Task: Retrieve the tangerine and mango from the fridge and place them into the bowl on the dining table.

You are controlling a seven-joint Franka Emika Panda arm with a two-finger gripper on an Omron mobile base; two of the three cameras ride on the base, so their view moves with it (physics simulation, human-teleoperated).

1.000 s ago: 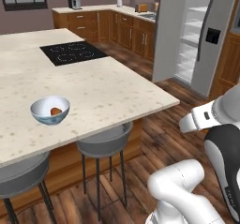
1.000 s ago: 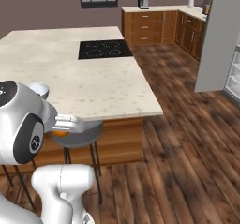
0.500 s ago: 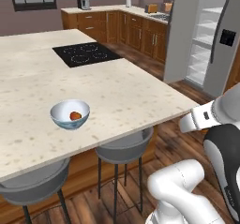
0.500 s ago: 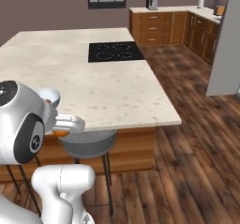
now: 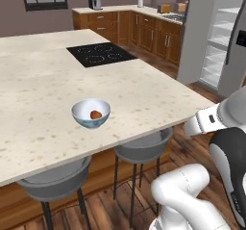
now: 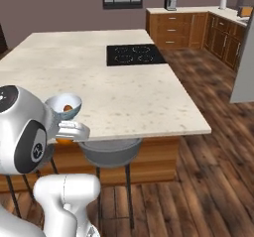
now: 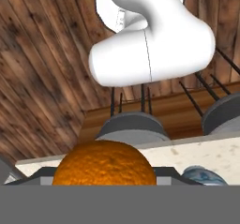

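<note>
So there's a small pale blue bowl [image 5: 91, 113] sitting near the front edge of the speckled beige tabletop [image 5: 43, 94], with a small reddish-orange fruit [image 5: 95, 114] inside it. Further back a black cooktop [image 5: 101, 54] is set flush into the stone. Two grey stools [image 5: 142, 148] are tucked under the overhang. The fridge [image 5: 216, 41] stands open at the right, white shelves showing.
</note>
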